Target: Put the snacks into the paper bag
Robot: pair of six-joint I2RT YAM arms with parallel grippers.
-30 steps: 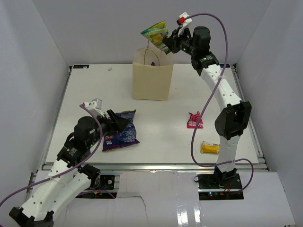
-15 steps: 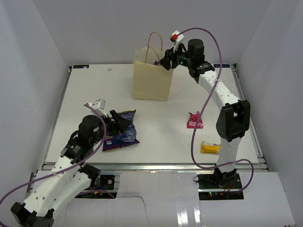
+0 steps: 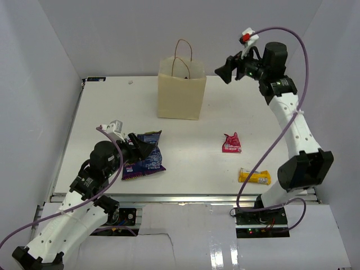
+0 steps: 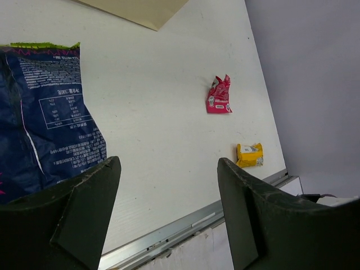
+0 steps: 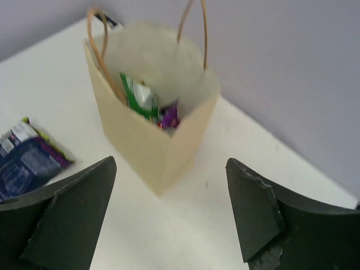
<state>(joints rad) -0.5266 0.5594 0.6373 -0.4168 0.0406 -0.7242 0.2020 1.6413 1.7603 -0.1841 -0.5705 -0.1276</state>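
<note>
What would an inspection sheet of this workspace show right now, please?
Surface: white table, no spills seen.
Job's things: paper bag upright, green packet inside; blue bag, pink packet, yellow bar lie outside.
Clutter: small speck near the far edge.
Grippers: left gripper open over the blue bag's edge; right gripper open, empty, raised beside the paper bag.
Cables: purple cable looped along each arm.
Surroundings: plain white walls.
</note>
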